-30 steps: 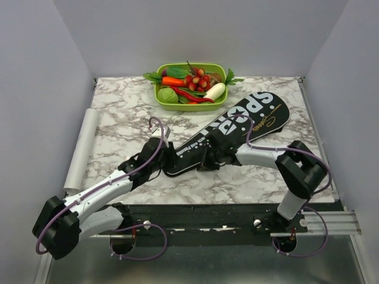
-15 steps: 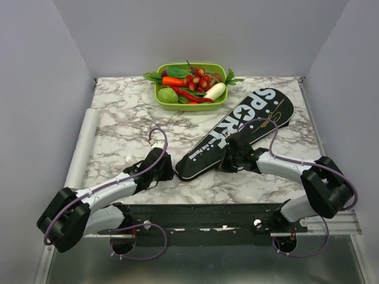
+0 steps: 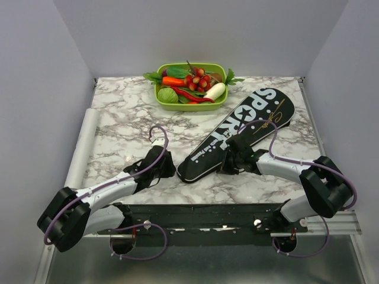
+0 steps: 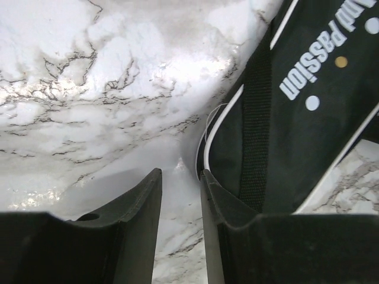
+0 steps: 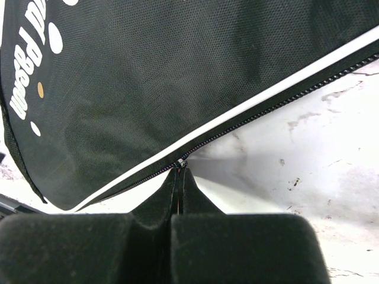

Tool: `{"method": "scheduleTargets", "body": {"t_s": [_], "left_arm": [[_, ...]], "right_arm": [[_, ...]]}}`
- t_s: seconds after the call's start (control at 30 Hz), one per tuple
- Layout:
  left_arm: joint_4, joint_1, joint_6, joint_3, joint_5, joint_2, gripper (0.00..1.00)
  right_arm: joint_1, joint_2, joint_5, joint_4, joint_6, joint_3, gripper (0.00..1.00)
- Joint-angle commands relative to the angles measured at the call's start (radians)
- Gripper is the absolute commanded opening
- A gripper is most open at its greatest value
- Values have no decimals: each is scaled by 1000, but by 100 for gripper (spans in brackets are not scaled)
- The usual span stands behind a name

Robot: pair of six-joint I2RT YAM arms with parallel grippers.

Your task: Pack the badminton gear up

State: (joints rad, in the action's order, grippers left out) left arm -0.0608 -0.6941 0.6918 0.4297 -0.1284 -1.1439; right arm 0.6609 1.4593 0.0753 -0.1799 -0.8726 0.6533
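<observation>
The long black bag (image 3: 244, 125) lettered "SPORT" lies flat and diagonal on the marble table, narrow end toward me. My right gripper (image 3: 228, 161) is at its near long edge, shut on the zipper pull (image 5: 182, 161) on the bag's zipped edge (image 5: 177, 71). My left gripper (image 3: 168, 168) sits just left of the bag's narrow end (image 4: 308, 130). Its jaws (image 4: 180, 173) are a little apart with only bare table between them. The right finger (image 4: 222, 201) is beside the bag's edge. No rackets or shuttlecock are in view.
A green tray (image 3: 188, 106) of toy vegetables stands at the back centre, left of the bag's wide end. A white roll (image 3: 83, 148) lies along the table's left edge. Grey walls enclose the table on three sides.
My right gripper has slid right along the bag's near edge, then held still. The bag has shifted right and settled flat. My left gripper has drawn back off the narrow end.
</observation>
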Motion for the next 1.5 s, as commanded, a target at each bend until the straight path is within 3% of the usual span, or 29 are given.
{"method": "scheduleTargets", "body": {"t_s": [0.0,0.17,0.83,0.97,1.27,1.47], "left_arm": [[-59,-4,-15,18,9,96,39],[-60,-4,-21,30,15,101,39],[179,-31,12,58,82,-226,36],[208,-42,26,43,87,-241,26],[202,-71,37,40,76,-229,24],[185,-91,41,20,72,-172,24]], "right_arm": [[3,22,-5,-9,20,6,1],[3,35,1,-1,21,12,1],[23,76,11,19,35,23,1],[103,119,-14,-9,31,80,1],[304,286,43,5,-62,265,1],[368,416,101,45,-131,397,1]]}}
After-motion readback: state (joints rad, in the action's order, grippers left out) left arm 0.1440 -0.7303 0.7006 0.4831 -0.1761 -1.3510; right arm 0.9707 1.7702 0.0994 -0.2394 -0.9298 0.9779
